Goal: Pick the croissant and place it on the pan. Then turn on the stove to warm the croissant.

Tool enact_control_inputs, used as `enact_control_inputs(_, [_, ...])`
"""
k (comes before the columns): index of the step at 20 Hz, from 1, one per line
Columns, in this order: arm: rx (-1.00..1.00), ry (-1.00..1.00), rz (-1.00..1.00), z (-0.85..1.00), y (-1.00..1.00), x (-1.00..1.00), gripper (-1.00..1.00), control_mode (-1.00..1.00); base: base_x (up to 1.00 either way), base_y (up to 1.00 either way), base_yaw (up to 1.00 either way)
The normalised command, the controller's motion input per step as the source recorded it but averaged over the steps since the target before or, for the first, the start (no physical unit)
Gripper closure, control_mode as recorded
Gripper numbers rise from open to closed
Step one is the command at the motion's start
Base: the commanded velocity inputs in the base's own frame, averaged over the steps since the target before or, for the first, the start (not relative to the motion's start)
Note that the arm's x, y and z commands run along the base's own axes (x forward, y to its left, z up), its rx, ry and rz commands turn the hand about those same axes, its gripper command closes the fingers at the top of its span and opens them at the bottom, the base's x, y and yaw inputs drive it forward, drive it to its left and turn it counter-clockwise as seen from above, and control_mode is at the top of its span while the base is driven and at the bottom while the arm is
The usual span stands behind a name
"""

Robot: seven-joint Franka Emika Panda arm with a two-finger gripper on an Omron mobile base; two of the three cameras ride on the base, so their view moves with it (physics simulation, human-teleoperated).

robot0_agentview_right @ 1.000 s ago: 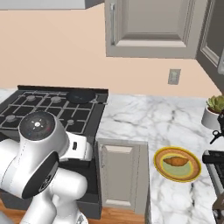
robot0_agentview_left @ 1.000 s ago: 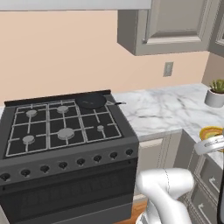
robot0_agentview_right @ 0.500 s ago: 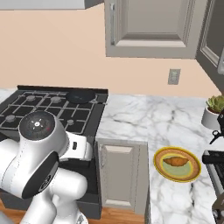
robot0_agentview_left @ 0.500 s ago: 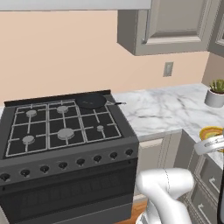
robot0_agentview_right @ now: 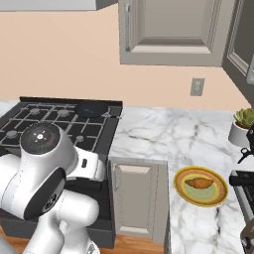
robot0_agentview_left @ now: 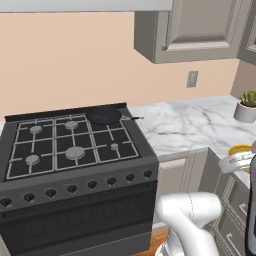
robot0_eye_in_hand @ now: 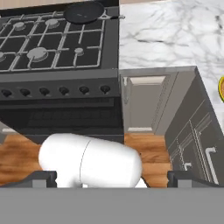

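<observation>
Croissant waits on its plate, pan waits on the stove, arm not yet reaching.

The small orange-brown crescent croissant (robot0_agentview_right: 200, 183) lies on a round yellow-and-green plate (robot0_agentview_right: 218, 197) on the white marble tabletop (robot0_agentview_right: 163, 136), well apart from the shallow black frying pan (robot0_agentview_left: 103, 115), which sits ready on the back-right grate of the dark grey gas stove (robot0_agentview_left: 75, 150). The end effector (robot0_eye_in_hand: 111, 180) has its dark tips wide apart, grasping nothing, suited to a coming pick.

- The pan (robot0_agentview_left: 103, 115) sits on the stove (robot0_agentview_left: 75, 150), far right burner, handle pointing right toward the counter (robot0_agentview_left: 190, 125).
- Right of the stove runs the counter.
- On the counter's near right part lies a plate (robot0_agentview_right: 201, 186), the croissant (robot0_agentview_right: 199, 183) on it.
- Far right on the counter stands a potted plant (robot0_agentview_right: 242, 128).
</observation>
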Motion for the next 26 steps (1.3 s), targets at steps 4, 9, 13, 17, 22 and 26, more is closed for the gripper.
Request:
enact_control_inputs(4, [0.00,0.05,-0.27,0.00,-0.03,0.26,-1.00,-1.00,0.00,0.00,0.00])
enact_control_inputs(9, [0.01,0.04,-0.30,0.00,-0.18,0.17,-1.00,-1.00,0.00,0.00,0.00])
enact_control_inputs(13, [0.10,0.03,-0.37,0.08,-0.25,0.00,-1.00,-1.00,0.00,0.00,0.00])
enact_control_inputs(17, [0.13,0.04,-0.42,0.17,-0.27,0.00,-1.00,-1.00,0.00,0.00,0.00])
enact_control_inputs(22, [0.15,0.07,-0.39,0.16,-0.32,0.12,-1.00,-1.00,0.00,0.00,0.00])
enact_control_inputs(26, [0.14,0.06,-0.31,0.05,-0.40,0.20,-1.00,-1.00,0.00,0.00,0.00])
